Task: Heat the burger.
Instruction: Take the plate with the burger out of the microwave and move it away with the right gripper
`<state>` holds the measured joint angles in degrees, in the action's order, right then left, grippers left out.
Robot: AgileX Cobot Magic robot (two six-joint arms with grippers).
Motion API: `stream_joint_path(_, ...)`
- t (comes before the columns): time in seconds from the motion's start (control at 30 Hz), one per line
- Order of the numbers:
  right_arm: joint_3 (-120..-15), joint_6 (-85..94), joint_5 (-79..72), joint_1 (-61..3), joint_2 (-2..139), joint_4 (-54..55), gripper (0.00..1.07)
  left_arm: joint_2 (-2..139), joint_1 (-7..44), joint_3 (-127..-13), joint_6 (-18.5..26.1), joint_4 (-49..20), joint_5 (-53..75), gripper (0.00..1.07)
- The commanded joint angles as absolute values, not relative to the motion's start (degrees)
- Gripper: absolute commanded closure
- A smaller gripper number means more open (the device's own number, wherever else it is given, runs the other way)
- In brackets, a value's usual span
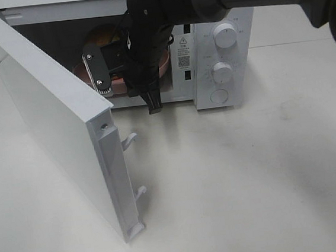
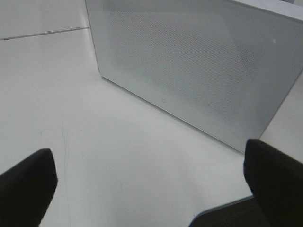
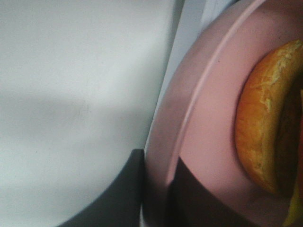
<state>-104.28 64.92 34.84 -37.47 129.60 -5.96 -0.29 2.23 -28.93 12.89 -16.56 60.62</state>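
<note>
The round golden-brown burger (image 3: 259,137) bun looks glossy, faintly crackled — the round pink plate (image 3: 208,142) under it smooth, satin; the white microwave door (image 2: 199,71) finely perforated, matt.

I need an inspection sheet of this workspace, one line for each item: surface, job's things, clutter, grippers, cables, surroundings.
Surface: white table, bare where visible.
Job's things: burger on pink plate, at the open microwave cavity; door swung wide.
Clutter: nothing seen.
Grippers: right gripper shut on the plate rim; left gripper open, empty, above the table beside the door.
Cables: black cable along the right arm.
Surroundings: nothing seen.
</note>
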Motion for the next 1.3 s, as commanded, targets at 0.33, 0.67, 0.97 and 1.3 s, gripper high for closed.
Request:
stream_joint_path(0.33, -87.8, 70.0, 16.5, -37.5, 118.2, -5.4, 1.07, -1.4, 2.1, -28.8, 12.6, -16.6, 59.9, 0.04)
stream_joint_path(0.67, -76.9, 73.0, 9.6, -37.5, 112.9, -2.5, 1.07, -1.4, 2.1, -28.8, 12.6, -16.6, 59.9, 0.04)
stream_joint_path(0.97, -68.6, 73.0, 1.8, -37.5, 108.9, -1.9, 1.07, -1.4, 2.1, -28.8, 12.6, -16.6, 59.9, 0.04)
stream_joint_path(1.3, -60.8, 79.9, -1.4, -37.5, 104.1, 4.9, 1.07, -1.4, 2.1, -28.8, 12.6, -16.6, 59.9, 0.04)
